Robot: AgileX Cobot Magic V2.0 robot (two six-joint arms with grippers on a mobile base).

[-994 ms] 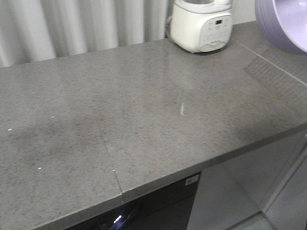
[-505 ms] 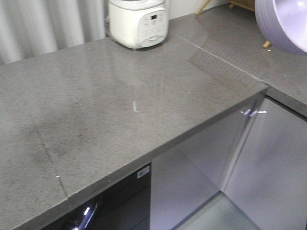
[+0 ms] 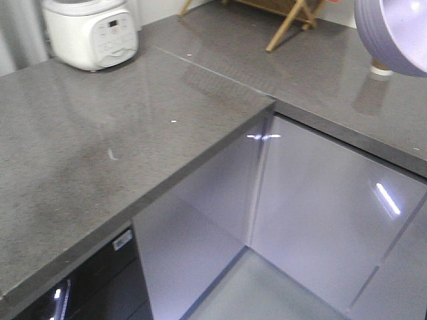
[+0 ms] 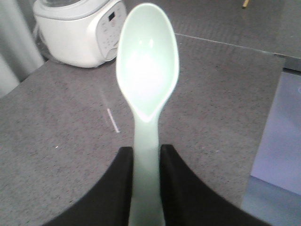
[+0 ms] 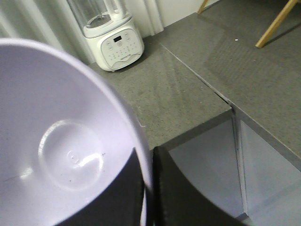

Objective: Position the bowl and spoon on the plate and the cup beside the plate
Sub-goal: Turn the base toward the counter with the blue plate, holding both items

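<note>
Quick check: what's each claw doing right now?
Left claw: closed on the spoon, gripping its handle.
Right claw: closed on the bowl, pinching its rim.

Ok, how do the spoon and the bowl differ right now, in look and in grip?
The spoon is pale mint, long and narrow; the bowl is lavender, round and deep. The left hand clamps the spoon by its handle, scoop pointing away; the right hand pinches the bowl by its rim, one finger inside, one outside. Both are empty and held clear of the grey countertop.
</note>
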